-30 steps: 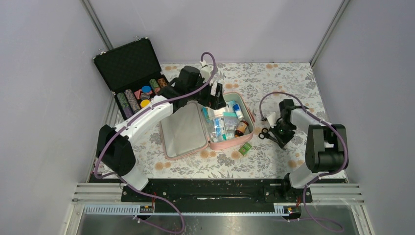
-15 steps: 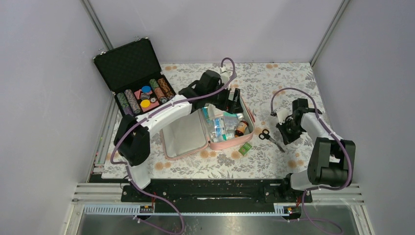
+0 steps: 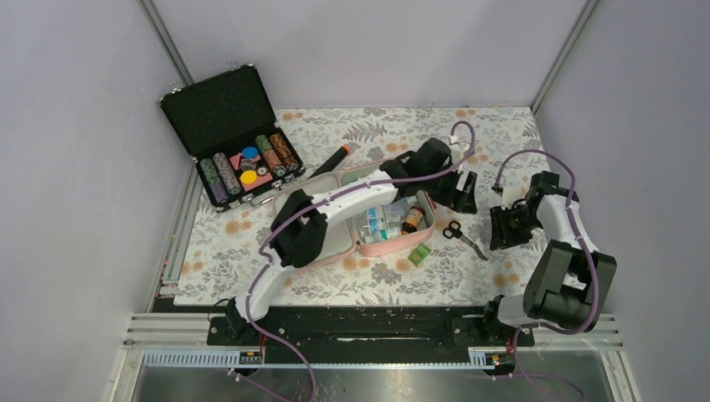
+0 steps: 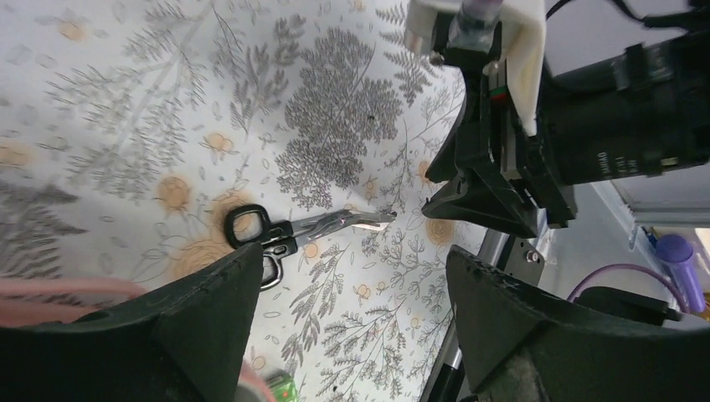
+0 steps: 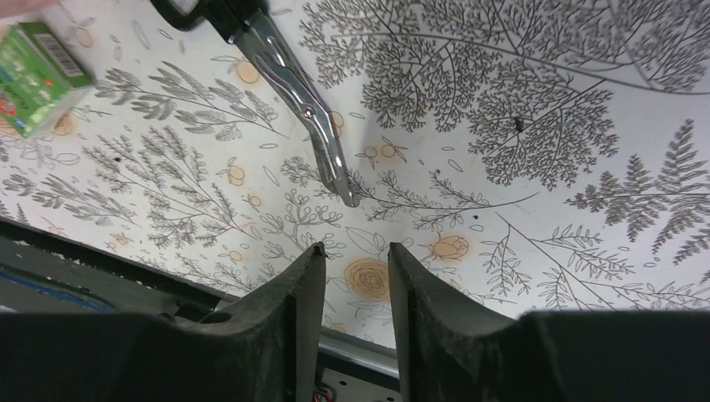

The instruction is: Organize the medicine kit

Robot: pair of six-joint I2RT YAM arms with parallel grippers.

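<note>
The medicine kit [image 3: 390, 248], a pink zip pouch, lies open mid-table with boxes and a brown bottle inside; my left arm crosses over it and hides much of its lid. Black-handled scissors [image 3: 463, 235] lie flat on the cloth right of the pouch, and a small green box [image 3: 419, 254] sits by its front corner. My left gripper [image 3: 463, 191] hovers wide open above the scissors [image 4: 293, 234], holding nothing. My right gripper [image 3: 502, 228] is just right of the scissors [image 5: 295, 88], its jaws partly open and empty. The green box [image 5: 38, 71] shows in the right wrist view.
A black hard case [image 3: 222, 113] with poker chips stands open at the back left. A black pen with a red tip [image 3: 332, 159] lies behind the pouch. The table's right edge and grey wall are close beside the right gripper.
My left arm swung right from over the pouch to past its right end. My right gripper rose from the scissors and opened from shut.
</note>
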